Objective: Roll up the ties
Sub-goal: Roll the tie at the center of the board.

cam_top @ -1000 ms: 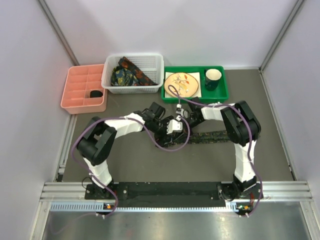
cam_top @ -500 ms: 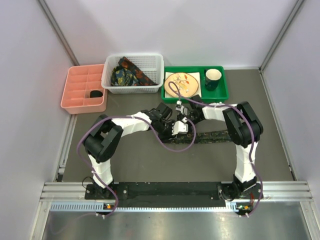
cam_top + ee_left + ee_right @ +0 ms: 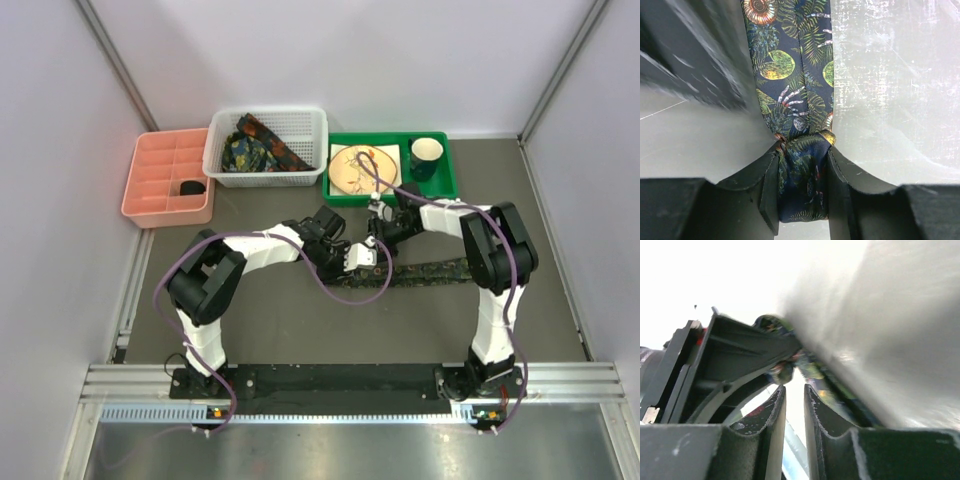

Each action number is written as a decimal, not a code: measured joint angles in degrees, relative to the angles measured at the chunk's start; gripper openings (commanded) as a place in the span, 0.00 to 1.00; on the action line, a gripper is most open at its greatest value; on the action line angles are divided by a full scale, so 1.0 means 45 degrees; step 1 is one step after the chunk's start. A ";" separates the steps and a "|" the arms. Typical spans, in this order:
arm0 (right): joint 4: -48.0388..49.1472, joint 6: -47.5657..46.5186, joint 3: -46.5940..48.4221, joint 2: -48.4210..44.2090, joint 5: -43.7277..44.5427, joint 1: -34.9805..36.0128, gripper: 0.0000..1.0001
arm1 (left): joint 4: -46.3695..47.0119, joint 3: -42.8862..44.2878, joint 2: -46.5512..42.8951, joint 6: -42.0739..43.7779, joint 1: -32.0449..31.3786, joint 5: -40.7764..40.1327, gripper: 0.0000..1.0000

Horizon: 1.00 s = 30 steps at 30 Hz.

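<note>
A dark paisley tie lies stretched across the table to the right of centre. Its near end is wound into a small roll. In the left wrist view my left gripper is shut on that roll, with the flat tie running away from the fingers. My right gripper hovers just behind the roll. In the right wrist view my right gripper is open by a narrow gap, with nothing between its pads, and the roll sits blurred just beyond its tips. More ties lie bunched in the white basket.
At the back stand a pink compartment tray, the white basket, and a green tray holding a plate and a mug. Purple cables loop from both arms over the table's middle.
My left gripper has closed on the rolled end of the tie. My right gripper has let go of it, opened slightly and drawn back toward the green tray.
</note>
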 measured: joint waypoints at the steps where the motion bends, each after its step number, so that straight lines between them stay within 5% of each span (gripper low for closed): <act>1: -0.0083 -0.0010 0.0083 0.0000 0.0219 -0.0117 0.20 | 0.0000 0.0000 0.0000 0.0000 -0.0005 -0.0005 0.34; 15: -0.2798 -0.2560 0.1321 0.0622 0.2531 0.0481 0.17 | -0.0010 -0.0005 -0.0005 -0.0102 -0.0112 -0.0141 0.34; 20: -0.3497 -0.3196 0.1491 0.0622 0.2560 0.0466 0.25 | -0.0005 0.0000 -0.0005 -0.0199 -0.0170 -0.0238 0.34; 30: -0.1530 -0.0651 0.0636 -0.0311 0.0772 0.0364 0.36 | 0.0000 -0.0005 -0.0015 -0.0243 -0.0185 -0.0287 0.36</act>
